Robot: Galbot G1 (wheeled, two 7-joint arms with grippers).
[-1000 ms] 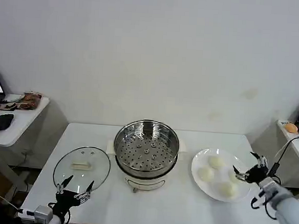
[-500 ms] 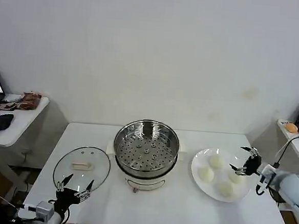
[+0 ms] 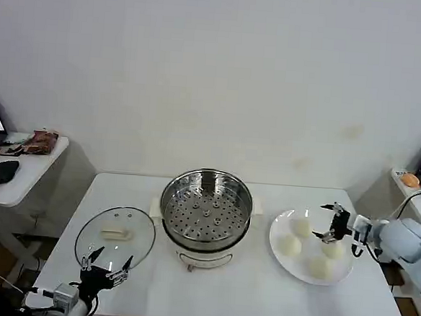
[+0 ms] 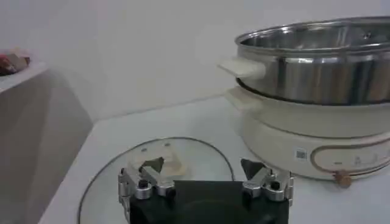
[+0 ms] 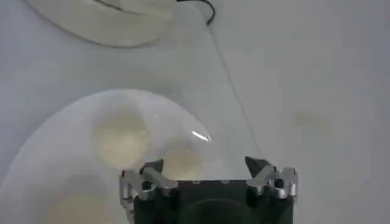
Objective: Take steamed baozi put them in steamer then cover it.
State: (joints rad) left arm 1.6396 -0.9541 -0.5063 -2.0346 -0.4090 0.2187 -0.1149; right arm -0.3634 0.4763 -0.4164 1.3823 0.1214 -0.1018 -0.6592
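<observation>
Several cream-white steamed baozi lie on a white plate point(image 3: 296, 271) at the table's right; one baozi point(image 3: 303, 228) is at the back, another point(image 3: 289, 245) nearest the steamer. My right gripper point(image 3: 330, 223) hovers open well above the plate's right half, over a baozi point(image 3: 332, 248). In the right wrist view this gripper point(image 5: 204, 167) is open with a baozi point(image 5: 183, 161) just ahead of it. The shiny steamer point(image 3: 205, 208) stands empty at the table's centre. The glass cover point(image 3: 115, 236) lies flat at the left. My left gripper point(image 3: 105, 268) waits open near its front rim.
The steamer sits on a white pot base point(image 3: 203, 257). In the left wrist view the cover's white handle point(image 4: 161, 164) lies ahead of the left gripper point(image 4: 204, 170), with the steamer point(image 4: 317, 61) beyond. Side tables with clutter flank the table.
My right gripper has moved left from beyond the plate's right edge to above the plate and its baozi. The left gripper has stayed near the cover.
</observation>
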